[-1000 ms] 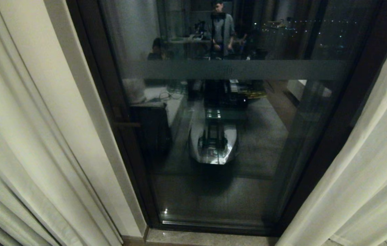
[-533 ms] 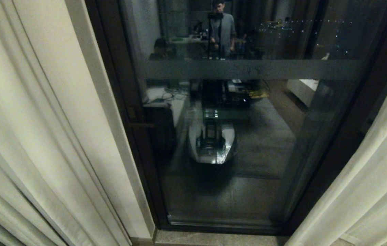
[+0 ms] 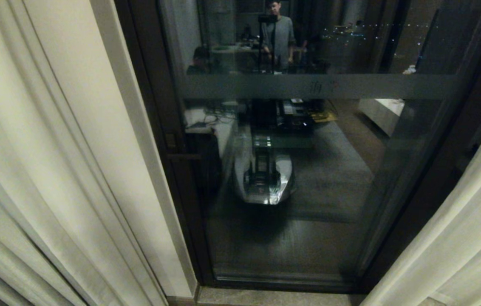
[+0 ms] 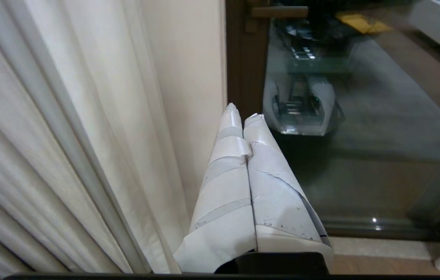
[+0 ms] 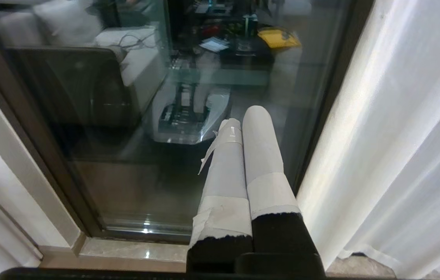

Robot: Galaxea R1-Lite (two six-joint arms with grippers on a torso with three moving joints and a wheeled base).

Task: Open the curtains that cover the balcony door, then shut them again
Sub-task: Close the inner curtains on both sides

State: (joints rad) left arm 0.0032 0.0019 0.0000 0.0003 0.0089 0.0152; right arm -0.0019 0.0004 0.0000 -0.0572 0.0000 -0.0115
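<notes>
- Curtains pulled apart: left curtain panel (image 3: pixel 24 170) hangs at the left edge of the head view, right curtain panel (image 3: pixel 465 221) at the right edge, both reaching the floor.
- Balcony door (image 3: pixel 308 170) exposed between the 2 panels; dark frame, frosted band (image 3: pixel 321 86) across the pane.
- Cream wall strip (image 3: pixel 108 140) sits between the left panel and the door frame.
- Glass reflects the room: robot base low in the middle, a person standing at the top, another seated to the left.
- Left gripper (image 4: pixel 243 112): taped jaws pressed together, holding nothing, near the wall strip and door frame, clear of the fabric.
- Right gripper (image 5: pixel 243 116): taped jaws together, empty, in front of the glass just beside the right panel.
- Stone sill (image 3: pixel 266 297) runs under the door.
</notes>
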